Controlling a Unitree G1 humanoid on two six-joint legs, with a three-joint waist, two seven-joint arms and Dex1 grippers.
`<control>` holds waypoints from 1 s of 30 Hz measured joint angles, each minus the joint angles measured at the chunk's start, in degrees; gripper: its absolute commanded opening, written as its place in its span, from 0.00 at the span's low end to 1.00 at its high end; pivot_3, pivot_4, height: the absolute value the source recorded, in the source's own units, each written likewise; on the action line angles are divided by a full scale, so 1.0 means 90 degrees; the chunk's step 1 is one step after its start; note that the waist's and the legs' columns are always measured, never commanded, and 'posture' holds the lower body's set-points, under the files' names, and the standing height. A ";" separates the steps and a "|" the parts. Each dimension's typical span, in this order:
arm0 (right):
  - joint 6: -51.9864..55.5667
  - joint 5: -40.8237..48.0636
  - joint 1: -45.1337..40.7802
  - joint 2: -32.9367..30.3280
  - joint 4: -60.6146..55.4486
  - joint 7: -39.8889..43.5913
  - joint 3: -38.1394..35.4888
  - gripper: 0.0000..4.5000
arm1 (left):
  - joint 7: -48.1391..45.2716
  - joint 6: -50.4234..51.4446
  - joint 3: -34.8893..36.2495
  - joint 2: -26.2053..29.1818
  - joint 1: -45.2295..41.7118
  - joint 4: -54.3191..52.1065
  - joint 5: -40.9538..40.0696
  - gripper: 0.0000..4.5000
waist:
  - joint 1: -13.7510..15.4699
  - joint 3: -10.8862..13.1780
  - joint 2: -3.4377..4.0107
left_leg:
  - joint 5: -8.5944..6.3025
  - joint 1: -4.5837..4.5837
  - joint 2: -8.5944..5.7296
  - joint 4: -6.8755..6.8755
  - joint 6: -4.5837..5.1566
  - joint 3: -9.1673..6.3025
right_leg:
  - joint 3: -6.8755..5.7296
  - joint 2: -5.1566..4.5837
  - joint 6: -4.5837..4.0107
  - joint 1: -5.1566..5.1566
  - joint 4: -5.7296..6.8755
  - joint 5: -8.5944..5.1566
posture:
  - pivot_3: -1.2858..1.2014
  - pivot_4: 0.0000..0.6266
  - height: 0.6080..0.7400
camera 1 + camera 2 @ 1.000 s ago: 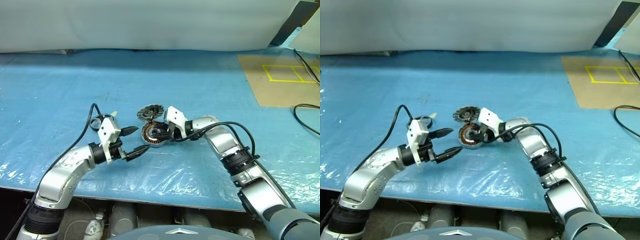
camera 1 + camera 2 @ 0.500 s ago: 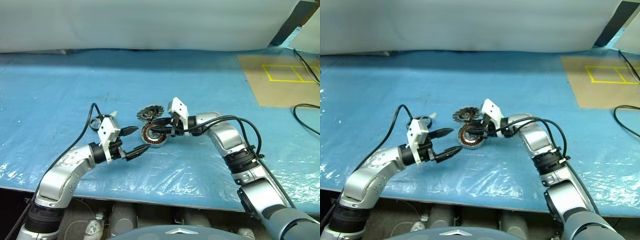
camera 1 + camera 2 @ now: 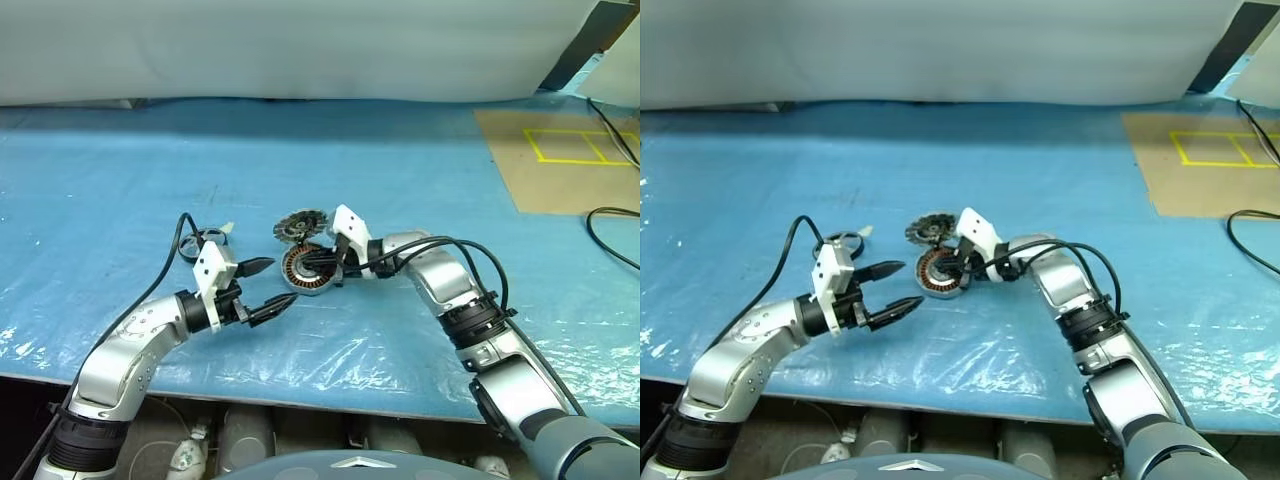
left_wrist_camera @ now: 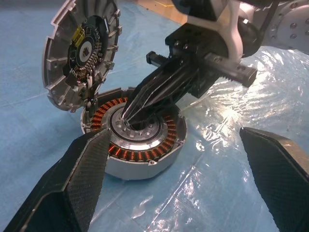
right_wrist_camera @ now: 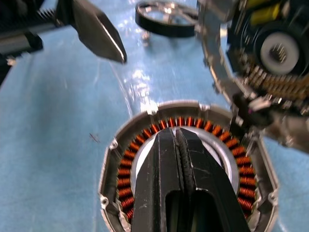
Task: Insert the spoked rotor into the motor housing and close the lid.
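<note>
I've got my right hand (image 4: 133,112) pressed together, tips on the hub of the motor housing (image 3: 305,270) mid-surface; left hand (image 3: 272,289) spread beside it; rotor (image 5: 166,18) needs fetching next

Head cams look down over table; wrist cams close on motor housing (image 4: 137,140), opposite sides.
</note>
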 measured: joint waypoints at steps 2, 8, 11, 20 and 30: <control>-0.0220 -0.0099 -0.0044 0.0036 0.0134 -0.0056 0.0071 0.01 | -0.0014 -0.0055 -0.0009 -0.0001 0.0011 0.0067 0.0039 1.00 | -0.0013 -0.0001 -0.0002 | 0.0000 0.0009 0.0002 0.0001 0.0000 0.0000 | 0.0000 0.0001 0.0000 0.0007 0.0003 0.0000 | 0.52 0.24 1.00; -0.0253 -0.0187 -0.0063 0.0100 0.0244 -0.0175 0.0058 0.01 | -0.0141 -0.0278 -0.0031 -0.0008 0.0059 0.0259 0.0114 1.00 | -0.0004 -0.0002 -0.0002 | -0.0010 0.0052 -0.0001 0.0000 0.0015 0.0000 | 0.0003 -0.0004 0.0000 0.0048 0.0003 -0.0001 | 0.52 0.24 1.00; 0.0214 0.0086 -0.0050 0.0105 0.0152 -0.0056 -0.0137 0.01 | -0.0178 -0.0368 -0.0082 -0.0015 0.0078 0.0334 0.0155 1.00 | 0.0011 -0.0001 -0.0002 | -0.0009 0.0048 -0.0001 -0.0002 0.0013 0.0000 | 0.0003 -0.0003 0.0000 0.0046 0.0001 -0.0001 | 0.52 0.24 1.00; 0.1278 0.1038 0.0080 0.0238 -0.0468 0.0117 -0.0732 0.01 | -0.0319 -0.0597 -0.0131 -0.0022 0.0040 0.0582 0.0225 1.00 | 0.0004 -0.0001 -0.0002 | 0.0000 0.0002 0.0002 -0.0009 0.0001 0.0001 | 0.0000 0.0002 -0.0001 -0.0003 -0.0001 0.0000 | 0.52 0.24 1.00; 0.0404 0.0229 -0.0012 0.0266 0.0160 -0.0457 -0.0269 0.01 | -0.0356 -0.0659 -0.0140 -0.0038 0.0076 0.0596 0.0236 1.00 | 0.0003 -0.0001 -0.0001 | 0.0000 0.0008 0.0001 -0.0008 -0.0001 0.0001 | 0.0001 0.0000 -0.0001 0.0002 -0.0001 0.0000 | 0.52 0.24 1.00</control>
